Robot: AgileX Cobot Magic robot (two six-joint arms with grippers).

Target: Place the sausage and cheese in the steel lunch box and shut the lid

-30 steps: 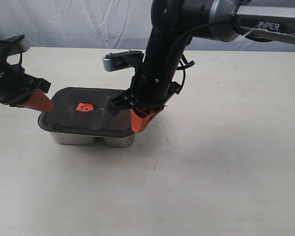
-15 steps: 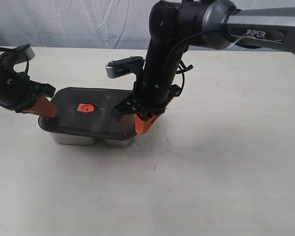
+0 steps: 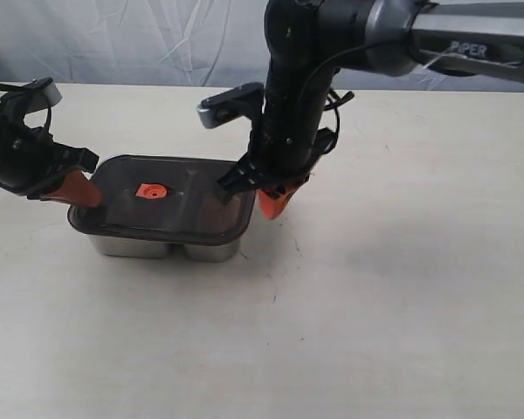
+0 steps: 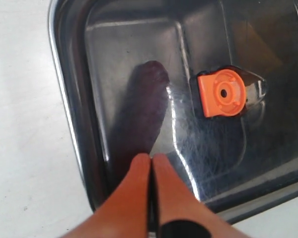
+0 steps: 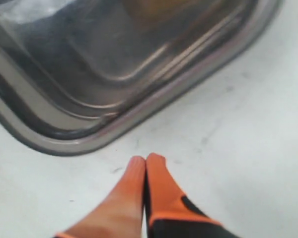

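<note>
Covering the steel box (image 3: 131, 244) toward the table's (image 3: 375, 305) left edge, sausage (image 4: 139, 114) dim beneath, the lid (image 3: 162, 199) may seat unevenly if the clenched, empty left gripper (image 3: 80, 189) presses one corner alone; the right gripper (image 3: 275, 203), equally clenched, hangs beside it.

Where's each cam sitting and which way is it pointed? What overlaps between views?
Exterior: raised, off the arms, looking down across the table at the lidded box; both arms show.
Left wrist: on the left arm, looking down past the shut left gripper onto the lid, its tab and the sausage beneath.
Right wrist: on the right arm, looking down past the shut right gripper at table beside the lid's corner.
Shared: lid in all three; tab in exterior and left wrist.
</note>
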